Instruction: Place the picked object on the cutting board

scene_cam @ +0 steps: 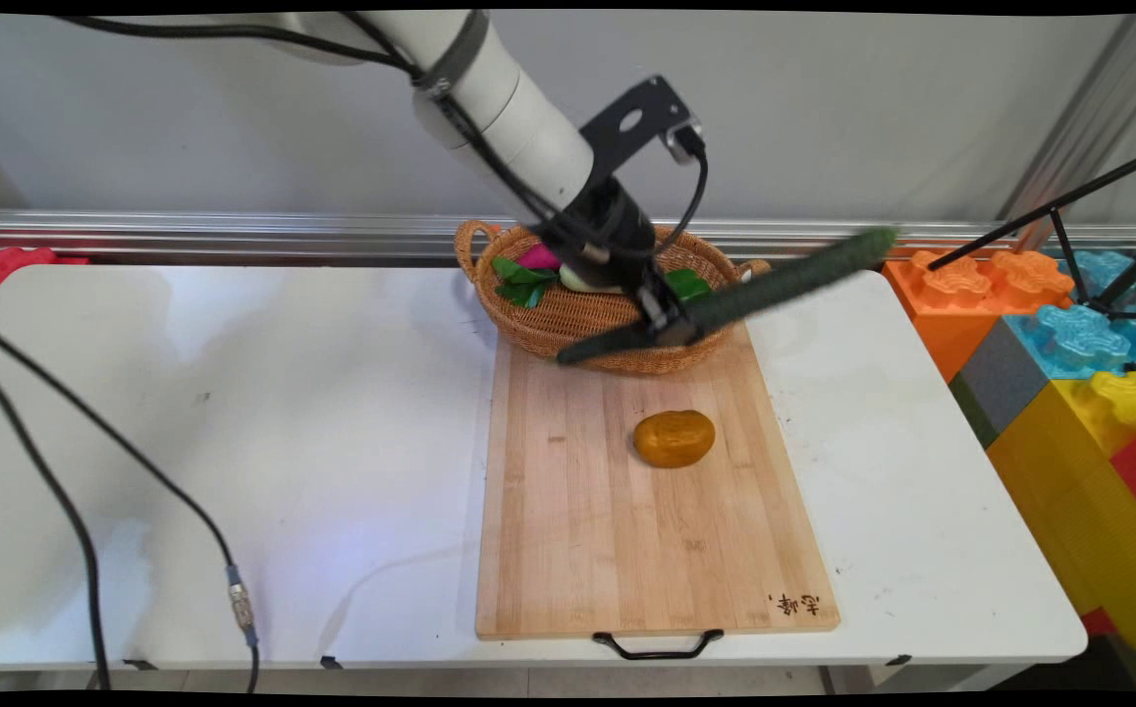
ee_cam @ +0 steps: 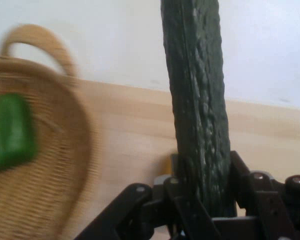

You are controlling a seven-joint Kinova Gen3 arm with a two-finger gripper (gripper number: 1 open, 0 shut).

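My gripper (scene_cam: 664, 319) is shut on a long dark green cucumber (scene_cam: 744, 295) and holds it in the air, slanting up to the right over the near rim of the wicker basket (scene_cam: 568, 319). In the hand view the cucumber (ee_cam: 197, 105) rises straight up from between the fingers, with the basket (ee_cam: 35, 165) at the left and a green pepper (ee_cam: 9, 131) inside it. In the main view the basket holds leafy greens (scene_cam: 520, 281), a pink piece (scene_cam: 538, 257) and the green pepper (scene_cam: 688, 284). A brown potato (scene_cam: 674, 438) lies on the wooden cutting board (scene_cam: 626, 530), in front of the gripper.
The basket sits at the far end of the board. Large coloured toy blocks (scene_cam: 1068, 344) are stacked off the table's right edge, with a black tripod (scene_cam: 1088, 245) over them. Black cables (scene_cam: 86, 471) hang over the table's left part. A metal rail (scene_cam: 185, 234) runs along the wall.
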